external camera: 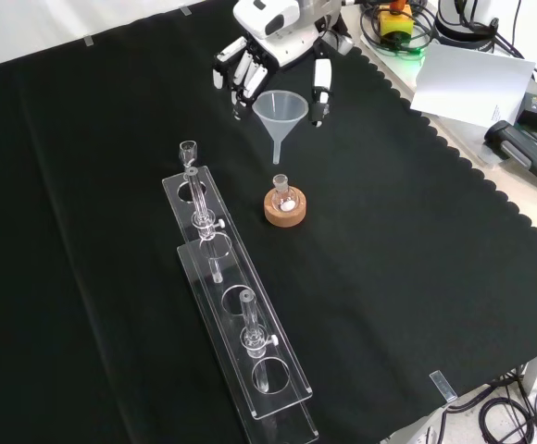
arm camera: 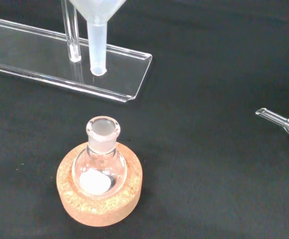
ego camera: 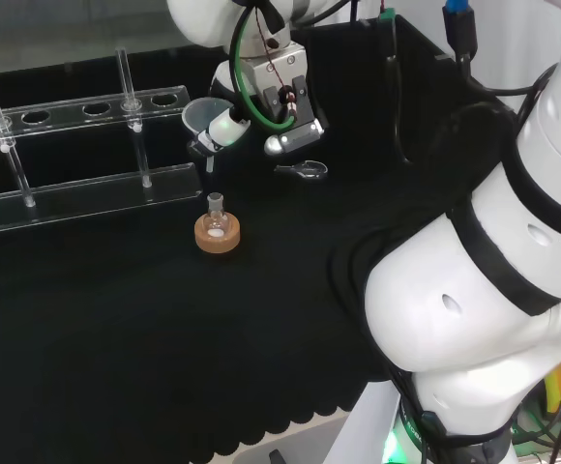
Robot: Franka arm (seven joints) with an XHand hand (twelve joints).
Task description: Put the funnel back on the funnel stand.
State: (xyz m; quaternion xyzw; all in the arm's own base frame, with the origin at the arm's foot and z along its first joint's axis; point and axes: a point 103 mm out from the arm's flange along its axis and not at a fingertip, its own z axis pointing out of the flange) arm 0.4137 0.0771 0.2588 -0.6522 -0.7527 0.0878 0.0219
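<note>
A clear plastic funnel point(external camera: 280, 113) hangs in the air, pinched between the fingers point(external camera: 241, 79) and thumb of my hand point(external camera: 273, 46). Its stem point(arm camera: 96, 46) points down, a little above and beside the mouth of a small round flask point(arm camera: 102, 159). The flask sits on a cork ring point(external camera: 285, 213) and holds a bit of white material. In the head view the funnel point(ego camera: 206, 118) is just right of the stand's top plate point(ego camera: 77, 106). The clear funnel stand point(external camera: 241, 314), a long plate with round holes on thin posts, lies left of the flask in the front view.
A small glass spoon-like piece point(ego camera: 303, 171) lies on the black cloth right of the flask in the head view, also in the wrist view point(arm camera: 284, 124). The stand's base plate point(arm camera: 60, 64) lies behind the flask. Cables and gear sit beyond the cloth's scalloped edge point(external camera: 491, 185).
</note>
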